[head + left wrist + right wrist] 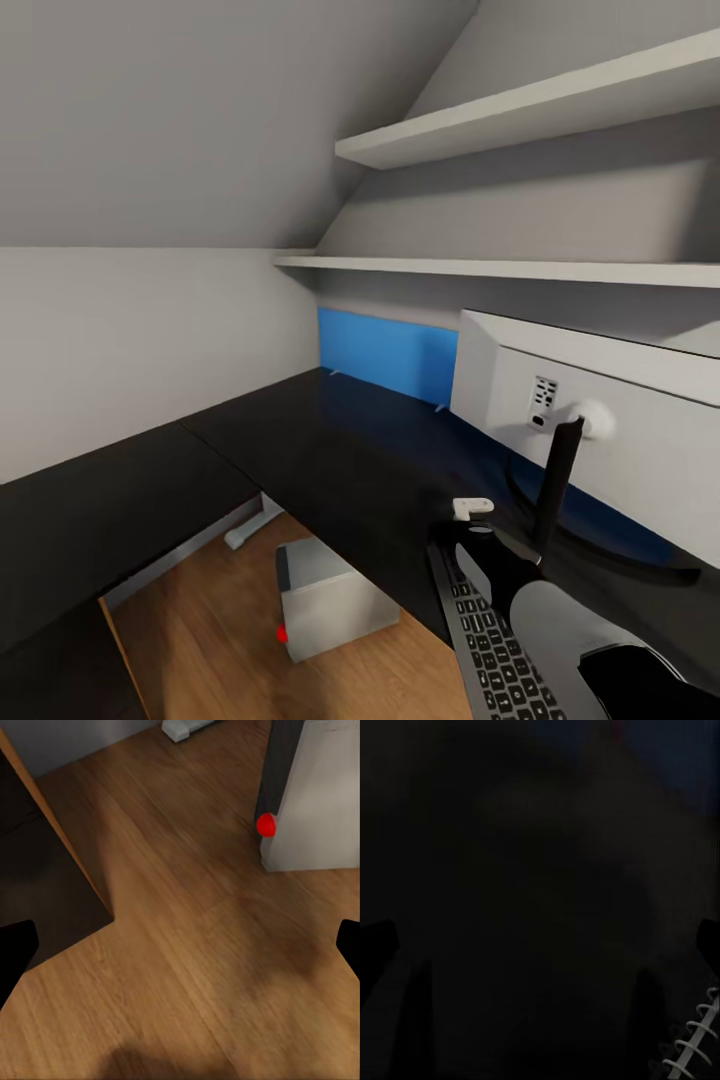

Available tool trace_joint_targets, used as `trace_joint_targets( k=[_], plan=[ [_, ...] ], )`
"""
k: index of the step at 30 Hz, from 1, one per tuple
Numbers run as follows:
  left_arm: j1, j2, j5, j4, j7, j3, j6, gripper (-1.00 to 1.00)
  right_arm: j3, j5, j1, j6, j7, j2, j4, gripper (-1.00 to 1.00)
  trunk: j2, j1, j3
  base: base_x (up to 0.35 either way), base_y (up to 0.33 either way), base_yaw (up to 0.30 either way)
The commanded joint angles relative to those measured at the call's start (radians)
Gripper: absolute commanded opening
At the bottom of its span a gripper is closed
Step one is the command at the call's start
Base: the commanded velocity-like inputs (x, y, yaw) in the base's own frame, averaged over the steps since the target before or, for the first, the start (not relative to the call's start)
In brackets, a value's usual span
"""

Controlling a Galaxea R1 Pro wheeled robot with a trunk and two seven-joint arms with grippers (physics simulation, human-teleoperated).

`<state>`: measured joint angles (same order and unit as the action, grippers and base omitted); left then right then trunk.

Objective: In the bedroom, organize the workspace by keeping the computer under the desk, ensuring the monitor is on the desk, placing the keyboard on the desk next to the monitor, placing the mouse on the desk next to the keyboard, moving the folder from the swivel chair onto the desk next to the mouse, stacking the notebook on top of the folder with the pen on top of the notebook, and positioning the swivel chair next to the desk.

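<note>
The black desk runs in an L along the walls. On it stands the monitor, its white back towards me, on a black stand. The keyboard lies at the desk's near edge, partly under my right arm. My right gripper hovers open over the desk, beside the monitor stand. In the right wrist view, next to one fingertip, is a white spiral binding, apparently the dark notebook. The computer sits on the floor under the desk. My left gripper hangs open above the floor near the computer.
A blue wall panel runs behind the desk, with two white shelves above. A small white object shows just past the right gripper; what it is I cannot tell. A desk side panel borders the wood floor.
</note>
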<state>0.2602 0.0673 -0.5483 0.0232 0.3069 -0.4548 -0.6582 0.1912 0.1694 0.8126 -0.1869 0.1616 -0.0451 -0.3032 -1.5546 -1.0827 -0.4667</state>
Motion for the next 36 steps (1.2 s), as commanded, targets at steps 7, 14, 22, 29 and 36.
trace_joint_targets(
  k=[7,14,22,29,36],
  plan=[
    [0.001,0.000,-0.003,0.000,0.007,-0.009,-0.001,1.00,0.010,0.009,0.000,-0.003,0.007,0.001,-0.004,1.00,0.049,0.027,0.021,0.000,0.000,0.000],
    [0.001,0.000,-0.003,0.000,0.007,-0.009,-0.001,1.00,0.014,0.009,0.000,-0.001,0.008,0.000,-0.034,1.00,0.098,0.054,0.043,0.000,0.000,0.000],
    [0.001,0.000,-0.003,0.000,0.008,-0.009,0.004,1.00,0.015,0.007,0.000,0.001,0.010,-0.002,-0.068,1.00,0.154,0.085,0.068,0.000,0.000,0.000],
    [0.001,0.000,-0.005,0.000,0.010,-0.009,0.010,1.00,0.016,0.002,-0.057,-0.039,0.026,-0.004,-0.308,1.00,0.161,0.088,0.071,0.000,0.000,0.000],
    [0.001,0.000,-0.005,0.000,0.011,-0.009,0.010,1.00,0.016,0.010,-0.289,-0.301,0.040,-0.004,-0.802,1.00,0.161,0.088,0.071,0.000,0.000,0.000]
  ],
)
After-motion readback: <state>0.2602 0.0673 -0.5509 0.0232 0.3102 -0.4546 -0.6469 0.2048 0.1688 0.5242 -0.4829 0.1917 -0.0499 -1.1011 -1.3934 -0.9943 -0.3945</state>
